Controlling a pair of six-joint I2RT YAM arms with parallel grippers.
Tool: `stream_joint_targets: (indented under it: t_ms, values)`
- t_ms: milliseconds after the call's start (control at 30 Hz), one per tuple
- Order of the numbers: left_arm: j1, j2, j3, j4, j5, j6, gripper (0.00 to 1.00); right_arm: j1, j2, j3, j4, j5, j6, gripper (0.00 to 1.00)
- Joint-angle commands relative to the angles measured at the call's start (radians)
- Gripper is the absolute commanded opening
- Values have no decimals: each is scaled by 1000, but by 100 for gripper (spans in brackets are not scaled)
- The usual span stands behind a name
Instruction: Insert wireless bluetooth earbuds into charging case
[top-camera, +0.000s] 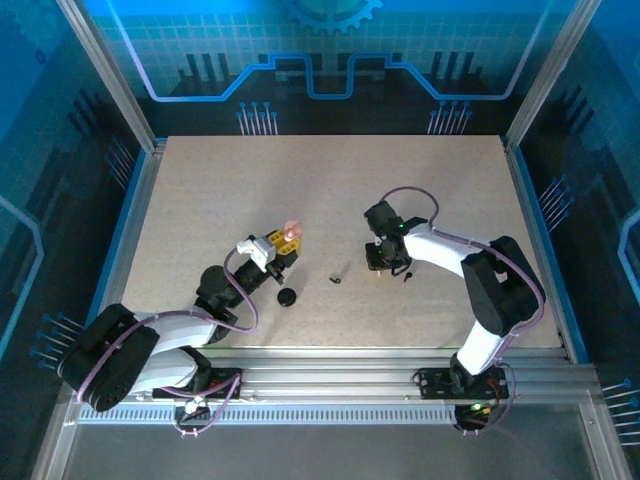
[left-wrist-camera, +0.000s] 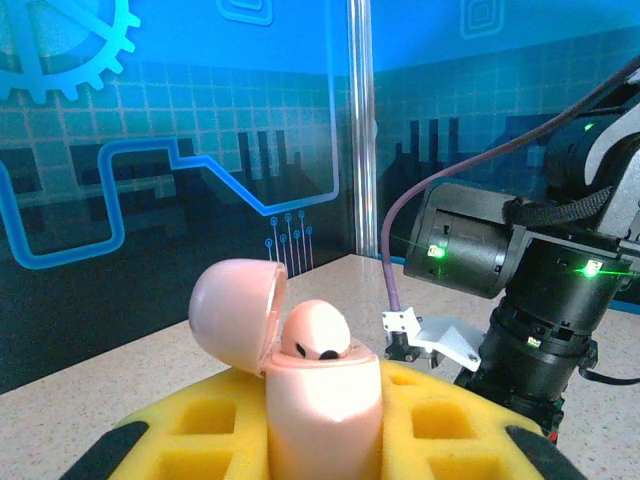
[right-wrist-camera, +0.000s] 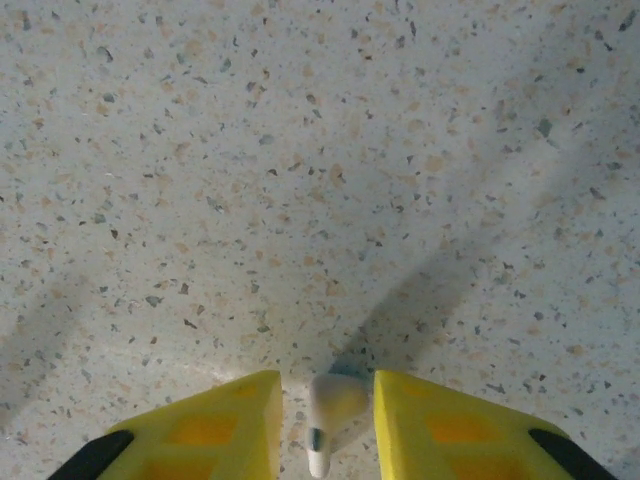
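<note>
The left gripper (top-camera: 285, 244) is clamped on the pink charging case (left-wrist-camera: 325, 410), held upright with its lid (left-wrist-camera: 235, 300) hinged open and a pale pink earbud (left-wrist-camera: 315, 333) seated inside. Near it on the table (top-camera: 200, 180) lies a round black case (top-camera: 287, 297), then a black earbud (top-camera: 336, 277). The right gripper (right-wrist-camera: 327, 395) points down, fingers slightly spread around a second pale earbud (right-wrist-camera: 335, 400) lying on the table, a sliver of gap on one side. Another small black piece (top-camera: 408, 274) lies just beside it.
</note>
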Motion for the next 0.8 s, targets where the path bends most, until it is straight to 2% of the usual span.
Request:
stream_joint_targets:
  t_ms: [0,133,233,400,567,767]
  values:
    - [-5,3,-8,42,-7,17,13,13,15,37,-67,21,10,32]
    - [-5,-1,-9,41,-7,16,12,11,-9,79,-121,16,-15,34]
    - [-5,-5,-9,38,-7,16,13,-11,-1,155,-227,-34,-34,36]
    - [-6,-5,-9,35,-8,17,13,-40,18,232,-352,-67,7,38]
    - [-6,-5,-6,37,-5,15,13,-87,58,252,-372,-160,50,39]
    - [-6,-15,-5,25,-6,21,13,-98,146,282,-371,-205,44,39]
